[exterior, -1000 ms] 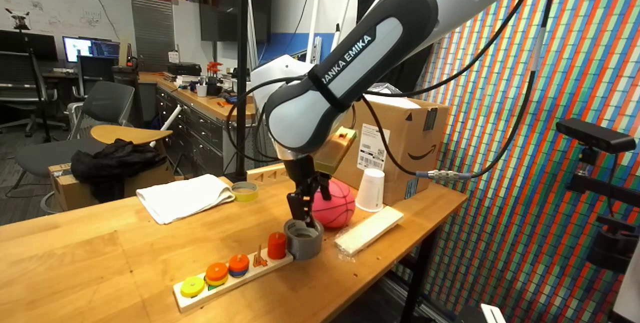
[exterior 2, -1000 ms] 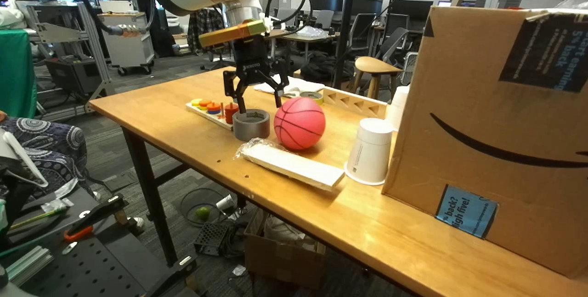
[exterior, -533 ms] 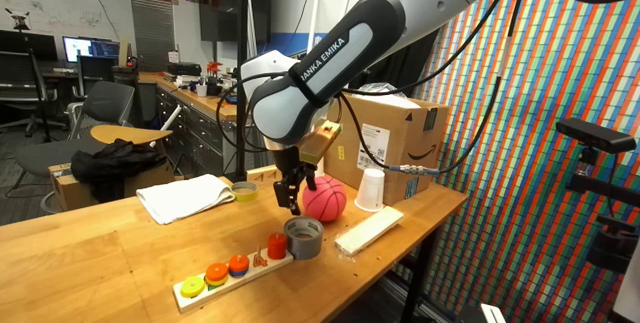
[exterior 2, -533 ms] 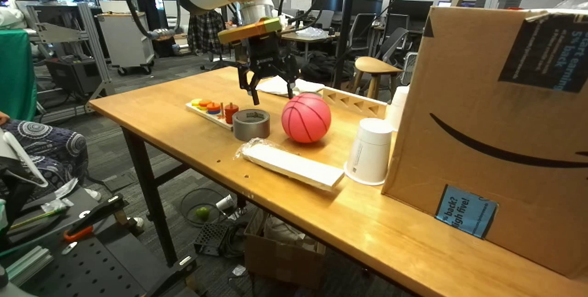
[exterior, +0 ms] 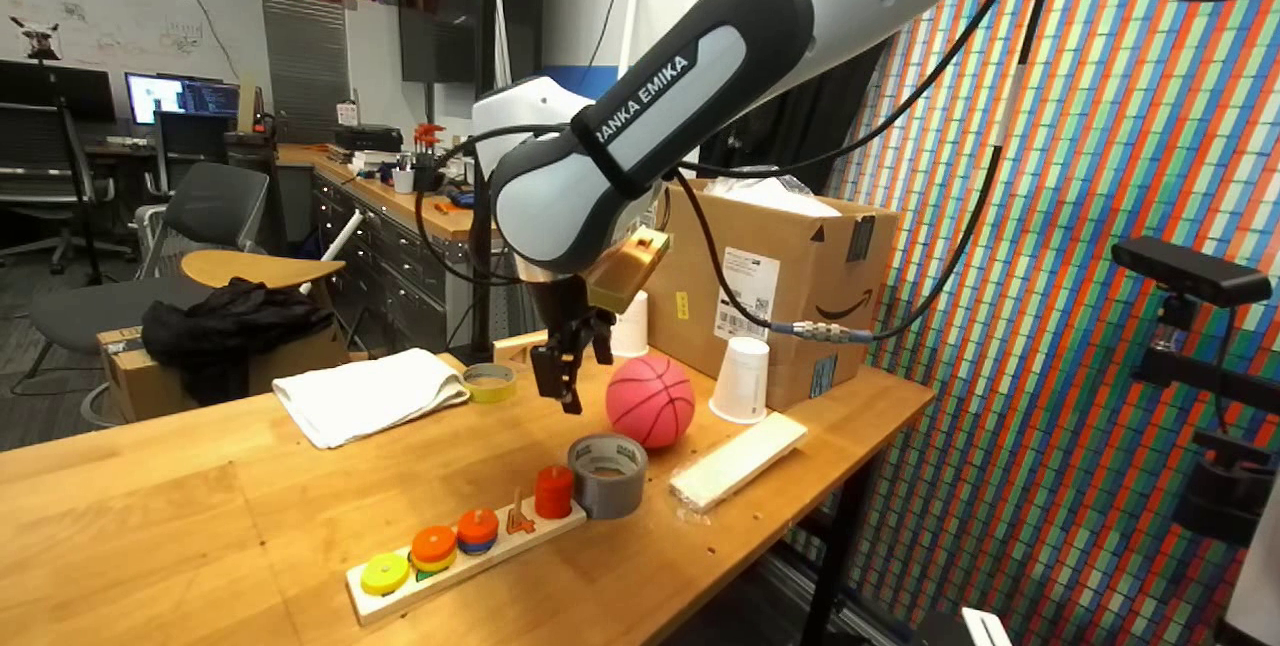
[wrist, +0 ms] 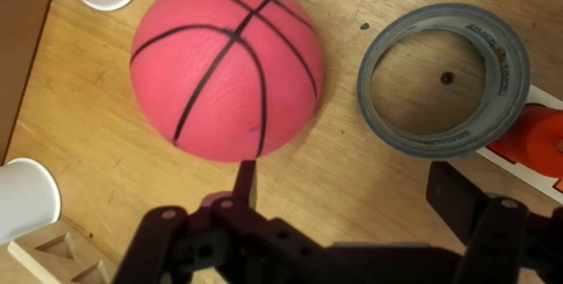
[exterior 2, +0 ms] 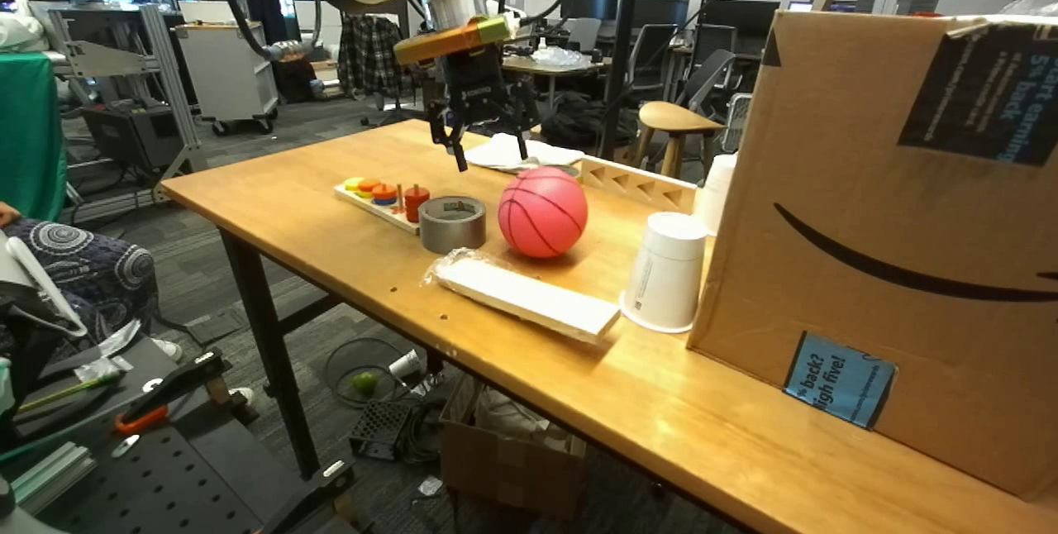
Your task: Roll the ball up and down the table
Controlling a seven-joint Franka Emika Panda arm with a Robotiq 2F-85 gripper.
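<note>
The ball (exterior 2: pixel 543 212) sits on the tabletop (exterior: pixel 150 526), apart from the grey tape roll (exterior 2: pixel 452 235), a wrapped board (exterior 2: pixel 529 298) between it and the long edge. Bare wood spreads between the towel (exterior: pixel 370 396) and peg board (exterior: pixel 452 574), which carries coloured rings (exterior: pixel 434 544). The tool (exterior 2: pixel 493 159) hangs near the ball, fingers (wrist: pixel 455 202) spread. Beside the box (exterior: pixel 840 271) (plastic (exterior: pixel 765 189) pokes from its top), a cup (exterior: pixel 741 381) stands upside down.

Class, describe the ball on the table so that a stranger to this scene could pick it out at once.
On the wooden table, find the big cardboard box. Two white cups stand by it, and between them and the grey tape roll sits the ball. It is a pink-red sphere with dark basketball seams, unlike the white cups and the hollow grey roll.
</note>
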